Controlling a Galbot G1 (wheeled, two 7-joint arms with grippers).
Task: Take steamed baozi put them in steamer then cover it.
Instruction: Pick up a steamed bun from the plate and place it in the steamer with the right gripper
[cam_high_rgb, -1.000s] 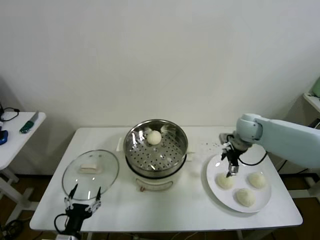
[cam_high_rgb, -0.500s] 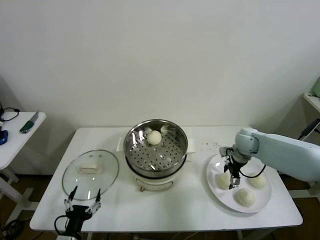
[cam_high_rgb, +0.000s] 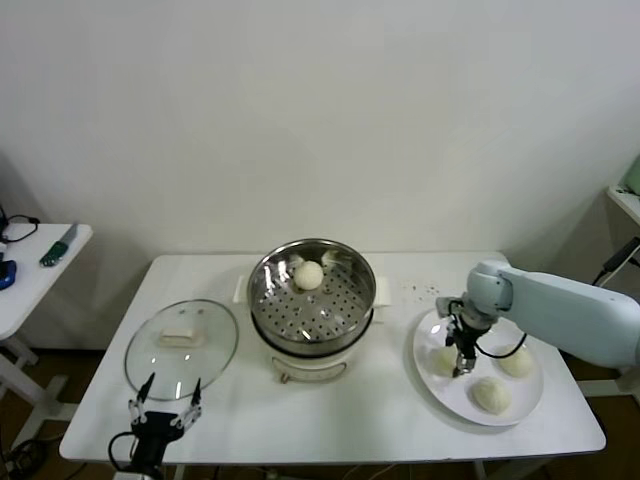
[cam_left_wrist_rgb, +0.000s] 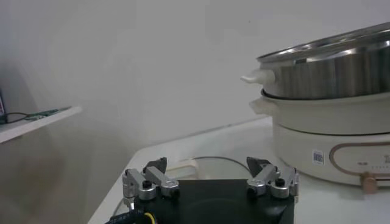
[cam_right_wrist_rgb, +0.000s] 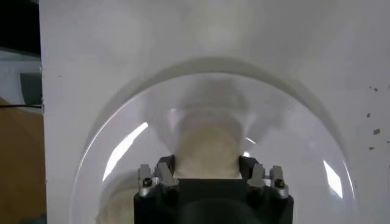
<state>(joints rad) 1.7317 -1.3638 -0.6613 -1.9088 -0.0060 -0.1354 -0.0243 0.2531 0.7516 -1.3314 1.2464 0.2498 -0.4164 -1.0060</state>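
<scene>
A small round cream-white dough bun (cam_right_wrist_rgb: 206, 148) on the flat white plate (cam_high_rgb: 524, 397), right of the shiny steel steamer (cam_high_rgb: 311, 290), is straddled by the right claw (cam_high_rgb: 459, 362), now closed on it. Being soft and light, it is best pinched gently across its middle. The left claw (cam_high_rgb: 165, 408), open, is parked near the table's front edge.

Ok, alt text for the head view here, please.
The right gripper is down on the white plate around one of three baozi. A fourth sits in the open steamer. The glass lid lies on the table's left side, near the parked left gripper.
</scene>
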